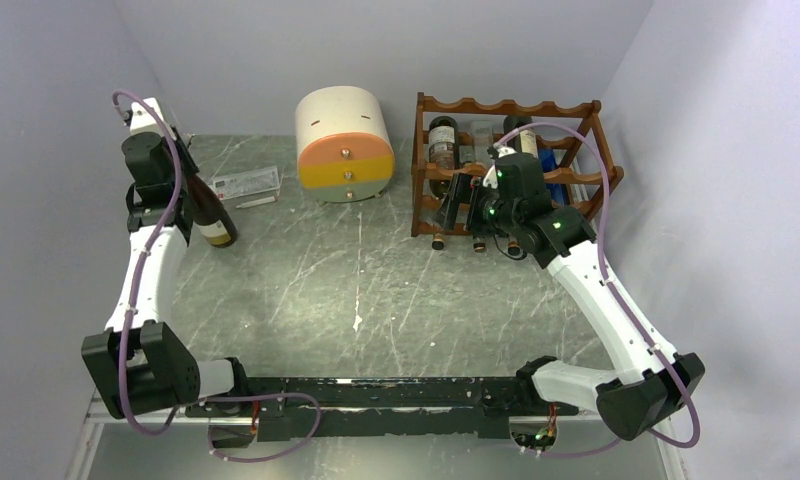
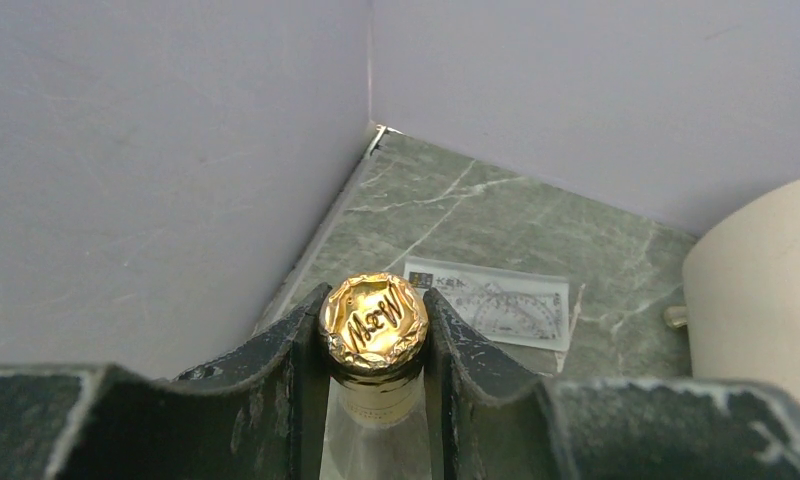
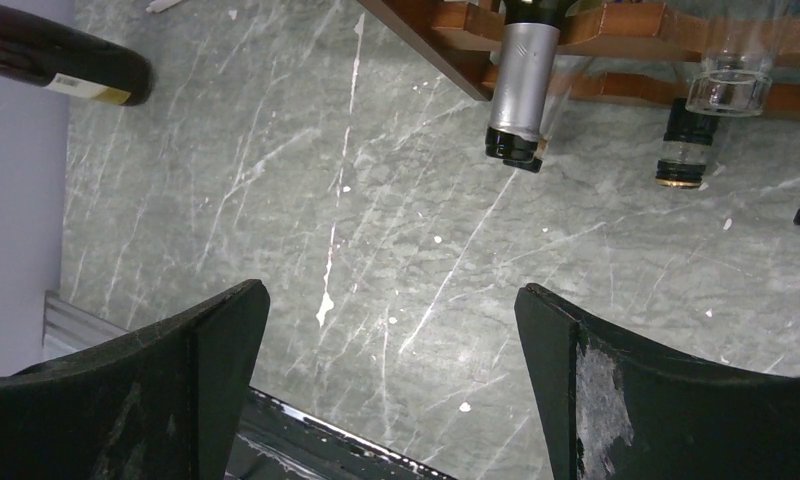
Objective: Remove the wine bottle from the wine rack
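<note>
The wine bottle [image 1: 214, 214] stands near tabletop [image 1: 376, 290] far-left corner (off the wine rack [image 1: 506, 106], far right); left end effector [image 2: 375, 299] clamped on its foil top. By rack, right end effector [image 3: 391, 293] wide open, empty.

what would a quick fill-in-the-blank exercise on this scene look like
The left claw is shut on the ____ foil cap of the dark glass wine bottle.
The right claw stands ____, with nothing between its fingers.
In the top view, the cream-and-orange rounded drawer unit sits to the ____ of the reddish-brown wooden wine rack.
Missing words: gold; open; left.
</note>
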`<state>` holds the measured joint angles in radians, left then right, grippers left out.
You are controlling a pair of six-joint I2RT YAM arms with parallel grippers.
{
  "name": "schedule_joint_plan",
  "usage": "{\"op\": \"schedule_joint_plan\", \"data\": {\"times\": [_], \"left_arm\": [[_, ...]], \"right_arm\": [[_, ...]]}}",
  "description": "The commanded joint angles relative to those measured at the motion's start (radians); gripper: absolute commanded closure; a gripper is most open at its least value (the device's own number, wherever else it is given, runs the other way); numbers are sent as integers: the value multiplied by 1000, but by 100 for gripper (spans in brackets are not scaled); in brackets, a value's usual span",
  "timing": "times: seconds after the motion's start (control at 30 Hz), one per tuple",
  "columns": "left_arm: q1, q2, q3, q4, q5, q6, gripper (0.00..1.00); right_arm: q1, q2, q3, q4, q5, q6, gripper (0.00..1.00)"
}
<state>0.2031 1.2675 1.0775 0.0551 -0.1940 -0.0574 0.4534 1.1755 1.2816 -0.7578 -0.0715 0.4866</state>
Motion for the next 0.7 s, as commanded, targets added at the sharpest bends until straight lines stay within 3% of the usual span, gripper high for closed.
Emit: {"op": "schedule_joint_plan", "data": {"times": [0.0, 0.27, 0.3, 0.43, 0.53, 0.57, 0.67], "left_arm": [[22, 3, 144, 215, -14, 24, 93], [23, -5, 115, 196, 92, 8, 92], [22, -12, 106, 190, 90, 3, 87], [22, -50, 65, 183, 75, -24, 33], [24, -78, 35, 196, 48, -33, 5], [24, -84, 33, 190, 40, -38, 0], [23, -96, 44, 156, 41, -52, 1]], "right_arm": [[-5, -6, -6, -5, 18, -23, 1], [-7, -9, -23, 16, 1, -10, 1], [-7, -10, -26, 17, 0, -10, 1], [-7, -3, -19, 10, -1, -13, 1], [-7, 4, -4, 4, -4, -12, 1], [-7, 4, 0, 3, -6, -12, 1], [-7, 5, 11, 0, -9, -12, 2]]}}
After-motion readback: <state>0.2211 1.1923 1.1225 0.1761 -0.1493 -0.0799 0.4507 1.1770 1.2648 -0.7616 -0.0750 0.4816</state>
